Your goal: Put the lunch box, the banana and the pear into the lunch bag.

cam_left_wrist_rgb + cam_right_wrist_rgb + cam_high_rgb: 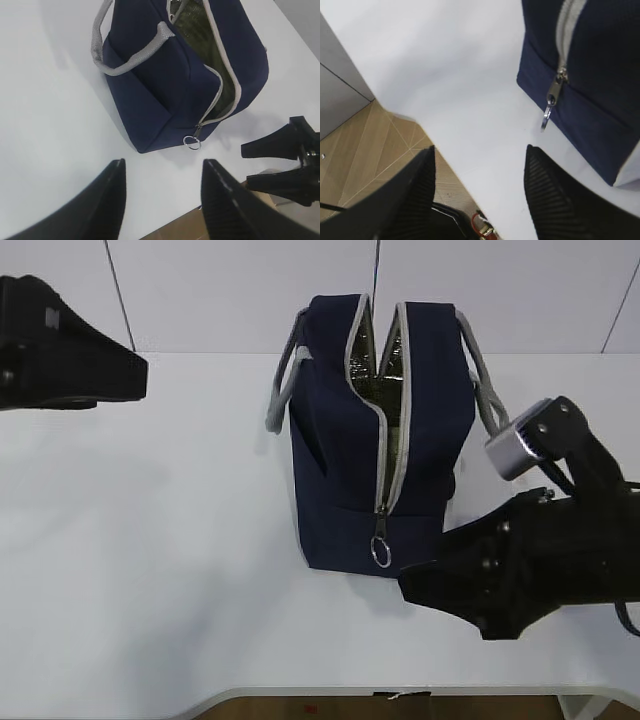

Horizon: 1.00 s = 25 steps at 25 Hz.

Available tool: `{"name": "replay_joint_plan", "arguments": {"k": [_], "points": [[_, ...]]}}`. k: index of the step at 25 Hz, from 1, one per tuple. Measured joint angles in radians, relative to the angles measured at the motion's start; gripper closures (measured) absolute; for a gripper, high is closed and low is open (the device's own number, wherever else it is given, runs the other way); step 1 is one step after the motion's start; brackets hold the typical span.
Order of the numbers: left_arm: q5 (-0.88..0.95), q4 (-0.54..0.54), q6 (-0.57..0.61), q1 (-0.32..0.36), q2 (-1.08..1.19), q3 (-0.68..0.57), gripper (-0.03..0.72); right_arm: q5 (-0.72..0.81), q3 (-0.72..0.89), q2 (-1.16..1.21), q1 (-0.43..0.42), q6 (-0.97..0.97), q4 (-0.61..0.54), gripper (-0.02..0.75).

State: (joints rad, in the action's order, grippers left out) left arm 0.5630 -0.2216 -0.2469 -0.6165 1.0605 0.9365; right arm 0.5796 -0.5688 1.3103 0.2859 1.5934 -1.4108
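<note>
Both pincers (162, 200) (480, 195) partly open, empty.

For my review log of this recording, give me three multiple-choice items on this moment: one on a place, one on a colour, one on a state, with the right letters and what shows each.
1. Where does the metal ring pull hang?
A. At the top of the bag between the handles
B. Low on the end face of the lunch bag, near the table
C. Lying loose on the table

2. What colour are the strap handles?
A. Grey
B. Red
C. Navy

3. What state is the bag's zipper in?
A. Shut along the whole top
B. Open along the top, lining showing
C. Torn off

Answers: 1 B, the ring dangles just above the bag's bottom edge. 2 A, both loops are grey against the navy fabric. 3 B, the top gapes and the shiny lining shows inside.
</note>
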Motion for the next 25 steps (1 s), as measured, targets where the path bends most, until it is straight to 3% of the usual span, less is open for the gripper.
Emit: {"name": "replay_joint_plan", "arguments": {"k": [11,25], "points": [[-0.002,0.002,0.000,0.000,0.000,0.000,0.317,-0.029,-0.004,0.208,0.000,0.378,-0.368,0.286],[-0.002,0.026,0.000,0.000,0.000,0.000,0.317,-0.032,-0.069,0.323,0.000,0.434,-0.398,0.348]]}}
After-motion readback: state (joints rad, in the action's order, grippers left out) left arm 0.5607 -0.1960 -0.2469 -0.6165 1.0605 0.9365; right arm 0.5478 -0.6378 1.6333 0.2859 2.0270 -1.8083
